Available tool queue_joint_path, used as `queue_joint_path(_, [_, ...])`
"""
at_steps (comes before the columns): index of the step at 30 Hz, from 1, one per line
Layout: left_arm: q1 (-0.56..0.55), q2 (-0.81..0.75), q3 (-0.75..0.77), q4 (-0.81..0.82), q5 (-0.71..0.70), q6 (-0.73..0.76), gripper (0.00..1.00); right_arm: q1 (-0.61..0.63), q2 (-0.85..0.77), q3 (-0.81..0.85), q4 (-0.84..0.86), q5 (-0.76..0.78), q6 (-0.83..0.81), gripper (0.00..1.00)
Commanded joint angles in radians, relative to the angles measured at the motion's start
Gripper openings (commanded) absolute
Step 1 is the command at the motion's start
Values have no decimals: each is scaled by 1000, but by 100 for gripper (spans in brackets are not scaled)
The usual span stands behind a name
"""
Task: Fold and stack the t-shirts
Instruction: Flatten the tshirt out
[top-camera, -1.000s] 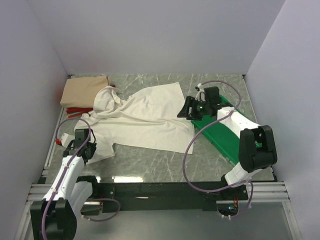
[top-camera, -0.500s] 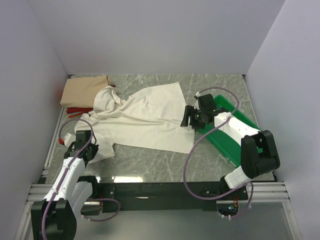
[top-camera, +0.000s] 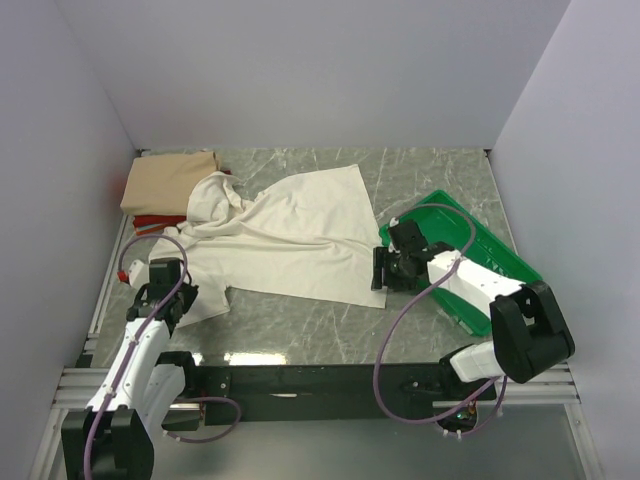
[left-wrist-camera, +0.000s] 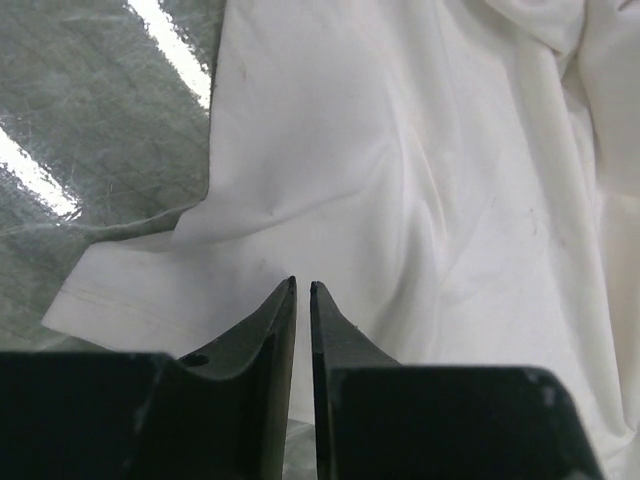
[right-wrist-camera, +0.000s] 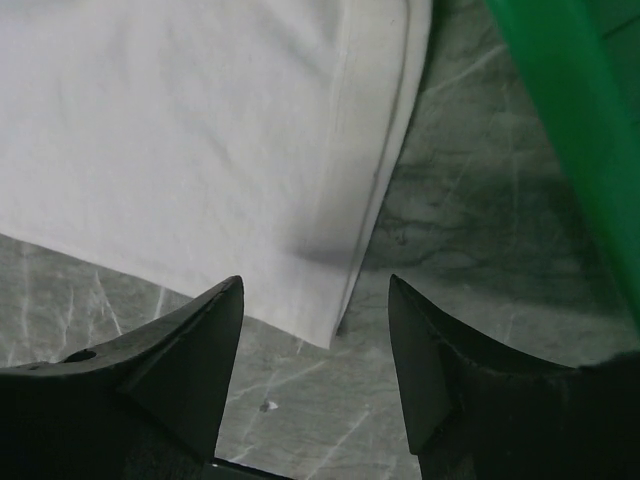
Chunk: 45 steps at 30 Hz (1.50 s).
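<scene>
Cream t-shirt (top-camera: 290, 235) spread flat; right fingers (right-wrist-camera: 410, 350) apart above hem.

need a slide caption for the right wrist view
Right gripper, jaws open, poised above the hem corner of the cream t-shirt on the marble table, green tray at right.

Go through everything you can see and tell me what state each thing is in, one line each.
cream t-shirt: unfolded, rumpled, spread on the table.
tan t-shirt: folded, stacked on the red one.
red t-shirt: mostly hidden underneath.
green tray: lying flat.
left tool: nearly closed over the sleeve.
right tool: open above the hem corner.
</scene>
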<state>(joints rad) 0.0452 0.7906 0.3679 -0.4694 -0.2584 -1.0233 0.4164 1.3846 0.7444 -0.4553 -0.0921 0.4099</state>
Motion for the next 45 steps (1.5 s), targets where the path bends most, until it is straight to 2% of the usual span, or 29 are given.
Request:
queue_joint_path(1, [-4,-39,0,41,11,34,17,45,2,-13,0,51,35,66])
queue_joint_path(10, [-4,-68,2,52,30,57,18,120,30,-45,-11,113,96,59])
queue_joint_path(18, [-4,-88,2,69,45,74,18,153,73,-94,12,153,156,45])
queue_joint_path(23, [-4,-100,-1,78,59,81,18,176,53,-109,15,164,178,45])
queue_joint_path(29, [-4,-110,2,75,58,80,18,193,74,-117,15,186,191,39])
queue_joint_path(32, [-5,-113,2,61,35,71,18,199,65,-135,39,160,190,28])
queue_joint_path(33, [-4,-108,5,61,30,69,18,199,62,-138,47,157,190,19])
queue_joint_path(35, [-4,-93,9,58,25,69,19,200,44,-145,55,158,187,13])
queue_joint_path(36, [-4,-90,8,60,31,69,18,200,37,-148,61,152,184,5])
queue_joint_path(38, [-4,-85,12,55,31,68,19,200,11,-143,50,143,178,0])
queue_joint_path(41, [-4,-85,17,61,27,72,19,199,-34,-114,3,166,182,0])
queue_joint_path(45, [-4,-76,43,60,21,89,28,199,-70,-85,-25,170,184,0])
